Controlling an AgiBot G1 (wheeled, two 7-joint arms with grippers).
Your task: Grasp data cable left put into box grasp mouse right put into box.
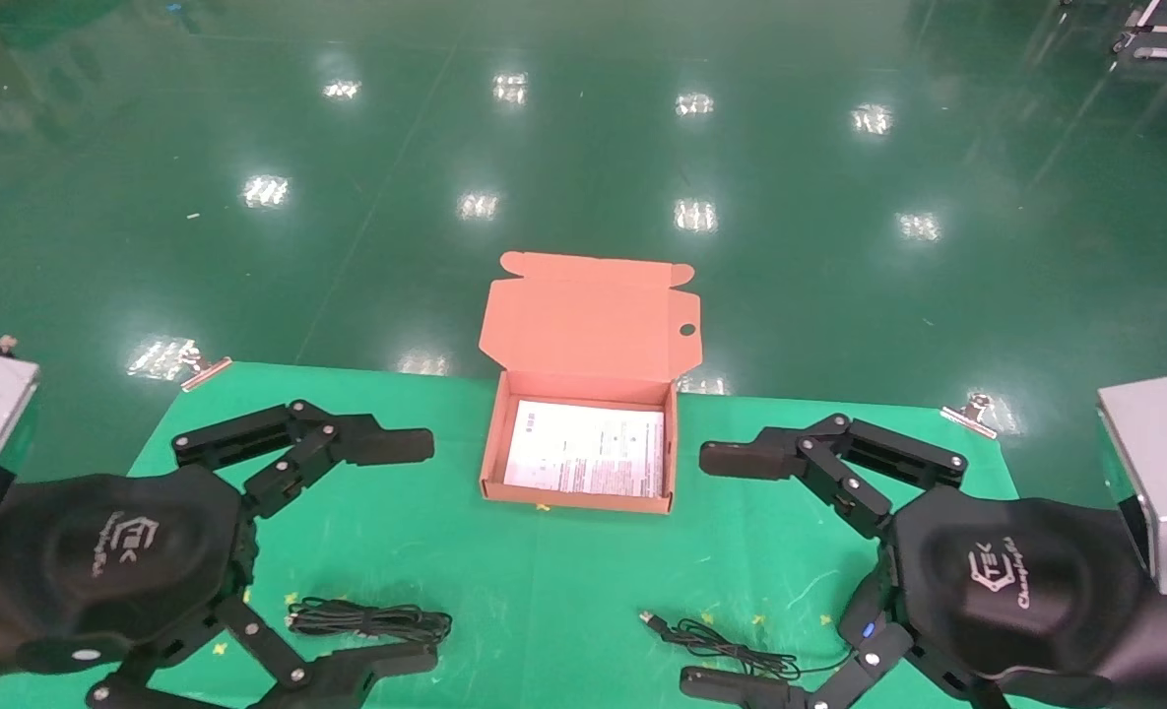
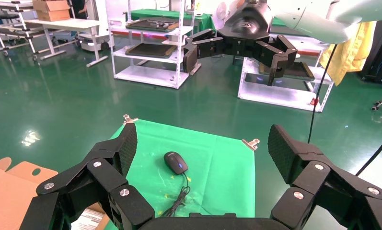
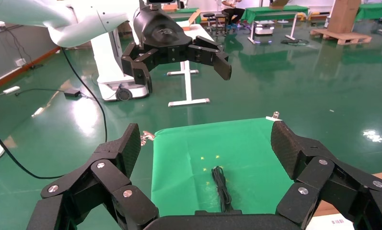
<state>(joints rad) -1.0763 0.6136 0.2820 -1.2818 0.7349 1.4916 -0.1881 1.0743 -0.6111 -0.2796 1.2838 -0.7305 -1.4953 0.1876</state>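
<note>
The open orange-brown box (image 1: 575, 498) stands at the middle of the green table, lid up, with a white printed sheet inside. The data cable (image 1: 371, 620) lies near the front left; it also shows in the right wrist view (image 3: 221, 187). My left gripper (image 1: 406, 553) hovers open and empty above it. The black mouse (image 2: 175, 162) lies at the front right, mostly hidden under my right hand in the head view, with its cord and USB plug (image 1: 654, 620) trailing toward the middle. My right gripper (image 1: 719, 571) hovers open and empty above the cord.
The green cloth (image 1: 544, 581) is held by metal clips (image 1: 207, 372) at its far corners. The table ends just behind the box, with green floor beyond. Grey arm housings (image 1: 1159, 473) flank both sides. Shelving racks (image 2: 150, 48) stand far off.
</note>
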